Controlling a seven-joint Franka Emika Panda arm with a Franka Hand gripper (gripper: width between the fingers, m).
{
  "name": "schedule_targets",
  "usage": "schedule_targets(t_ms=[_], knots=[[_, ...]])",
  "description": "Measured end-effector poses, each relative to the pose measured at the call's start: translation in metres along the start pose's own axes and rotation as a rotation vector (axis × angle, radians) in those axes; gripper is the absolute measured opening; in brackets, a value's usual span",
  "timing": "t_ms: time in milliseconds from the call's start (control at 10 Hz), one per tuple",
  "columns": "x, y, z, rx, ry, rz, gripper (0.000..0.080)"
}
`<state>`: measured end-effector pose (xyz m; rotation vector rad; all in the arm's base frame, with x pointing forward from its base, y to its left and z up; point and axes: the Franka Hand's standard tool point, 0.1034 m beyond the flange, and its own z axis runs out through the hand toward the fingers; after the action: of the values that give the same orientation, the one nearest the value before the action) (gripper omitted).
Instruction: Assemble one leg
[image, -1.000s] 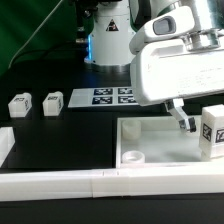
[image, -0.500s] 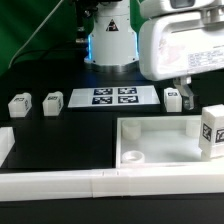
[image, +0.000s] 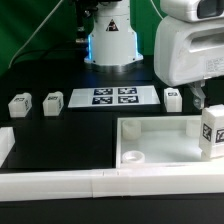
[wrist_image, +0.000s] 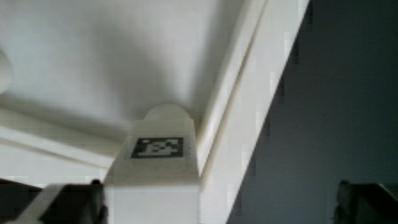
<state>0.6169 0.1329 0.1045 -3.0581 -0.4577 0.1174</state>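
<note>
A white leg (image: 212, 131) with a tag stands upright in the near right corner of the large white panel (image: 160, 143). It also shows in the wrist view (wrist_image: 157, 160), with its tag facing the camera, beside the panel's wall (wrist_image: 240, 90). My gripper (image: 197, 100) hovers above and just behind this leg. In the wrist view the gripper (wrist_image: 217, 205) is open and empty, with one dark finger at each side and the leg nearer one of them. Three more legs lie on the black table: two at the exterior view's left (image: 19, 104) (image: 52, 103) and one by the marker board (image: 173, 99).
The marker board (image: 113, 96) lies flat behind the panel. A long white rail (image: 90, 185) runs along the table's front, with a raised block (image: 5, 143) at its left end. The robot's base (image: 110, 40) stands at the back.
My gripper has moved toward the exterior view's right and risen, uncovering the leg by the marker board. It stays open and empty.
</note>
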Motion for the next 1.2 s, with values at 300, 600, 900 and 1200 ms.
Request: schedule_targets(t_ms=[300, 600, 900, 1200], knots=[[0.013, 0.010, 0.002, -0.001, 0.007, 0.001, 0.0649], [0.017, 0.011, 0.011, 0.002, 0.010, 0.004, 0.0649], [0.013, 0.015, 0.029, 0.004, 0.000, 0.011, 0.0649], [0.013, 0.017, 0.029, 0.005, 0.000, 0.013, 0.0453]])
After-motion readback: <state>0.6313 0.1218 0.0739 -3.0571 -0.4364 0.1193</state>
